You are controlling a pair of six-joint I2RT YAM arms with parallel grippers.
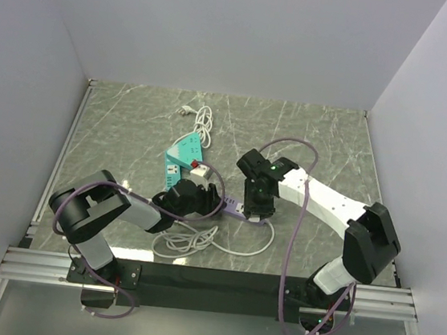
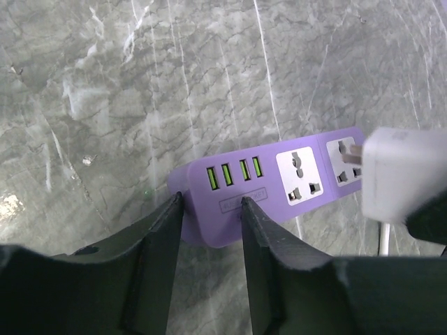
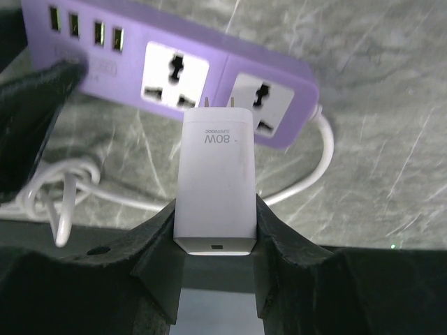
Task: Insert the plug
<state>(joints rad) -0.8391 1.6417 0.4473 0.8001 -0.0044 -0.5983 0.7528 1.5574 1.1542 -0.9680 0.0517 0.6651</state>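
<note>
The plug [image 3: 215, 181] is a white block marked 80W with two metal prongs. My right gripper [image 3: 215, 206] is shut on its sides. Its prongs point at the right-hand socket of a purple power strip [image 3: 220, 59] and are still short of the socket's face, with the body still clear of it, as the left wrist view [image 2: 405, 174] shows. No cable shows on the plug. My left gripper [image 2: 211, 202] is closed on the USB end of the strip [image 2: 279, 181]. In the top view both grippers, left [image 1: 202, 197] and right [image 1: 258, 206], meet at the strip [image 1: 231, 206].
A teal power strip [image 1: 183, 156] with a small white cube adapter [image 1: 199, 173] lies just behind the left gripper. A coiled white cable [image 1: 191, 243] lies in front of the strip. Another white cable [image 1: 201, 120] lies farther back. Walls enclose the table.
</note>
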